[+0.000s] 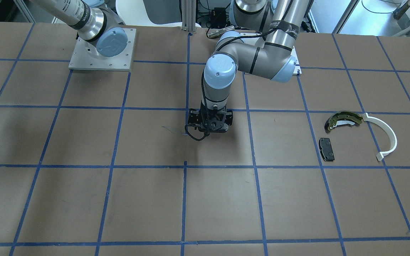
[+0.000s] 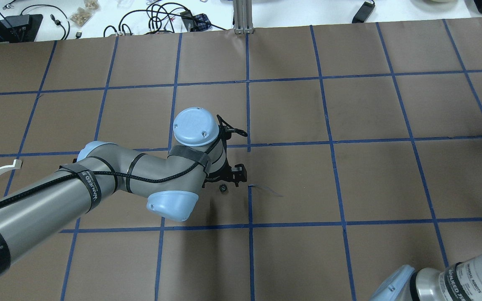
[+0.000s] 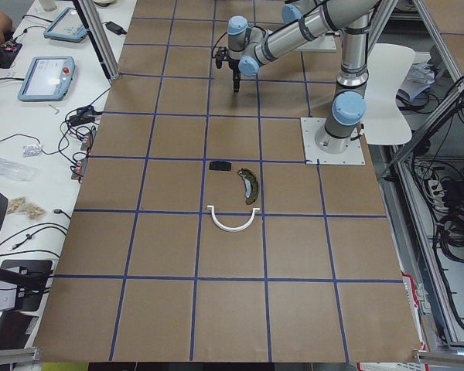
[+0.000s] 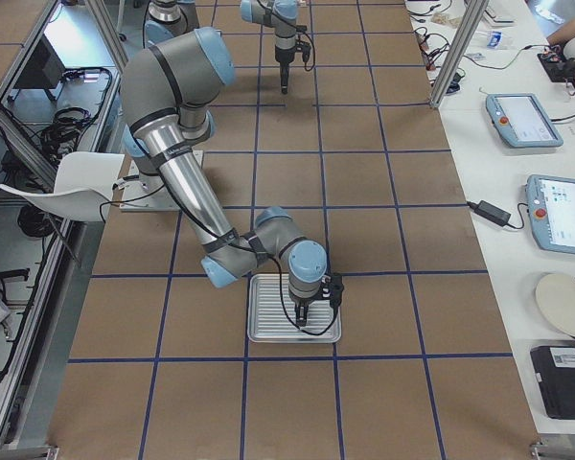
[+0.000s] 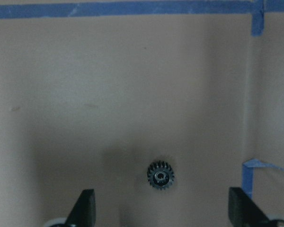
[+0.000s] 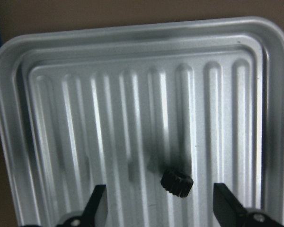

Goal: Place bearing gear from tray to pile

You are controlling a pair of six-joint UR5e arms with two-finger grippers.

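A small dark toothed bearing gear (image 6: 176, 183) lies on the ribbed floor of the pale grey-white rectangular tray (image 6: 109, 94), so it has not left the tray. The right gripper (image 6: 162, 209) hangs over it with its two fingers spread wide to either side, holding nothing. A second dark toothed gear (image 5: 160, 175) lies flat on the brown paper-covered table (image 1: 84, 199) near its middle, close to a crossing of blue tape lines (image 5: 132, 9). The left gripper (image 5: 163, 210) hangs over that one, likewise spread and empty. The pile (image 3: 249, 185) is an olive-gold curved brake shoe (image 1: 343, 120), a small black rectangular brake pad (image 1: 326, 148) and a long white curved plastic arc (image 1: 393, 140). It sits well apart from both gears, with no gear among its parts. Judging by this, nothing has reached the pile. The gear on the table looks partway there and needs grasping and carrying by the left arm, and the tray gear is yet to be picked up.
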